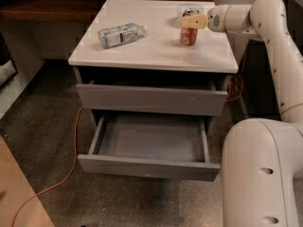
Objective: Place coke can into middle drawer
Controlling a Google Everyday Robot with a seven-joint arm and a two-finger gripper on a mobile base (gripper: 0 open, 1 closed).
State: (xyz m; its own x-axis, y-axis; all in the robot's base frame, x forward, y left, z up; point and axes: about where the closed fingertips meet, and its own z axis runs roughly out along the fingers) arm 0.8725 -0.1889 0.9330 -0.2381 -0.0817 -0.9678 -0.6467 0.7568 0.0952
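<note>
The coke can point(188, 36) is standing on the worktop point(151, 48), the gripper point(193, 21) is reaching to the can's top, grip impossible to tell; the middle drawer point(151, 143) is sitting open below.

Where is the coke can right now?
In the camera view the coke can stands upright at the right of the cabinet top, before the bowl; the gripper is at its top, the bottle lies to the left.
</note>
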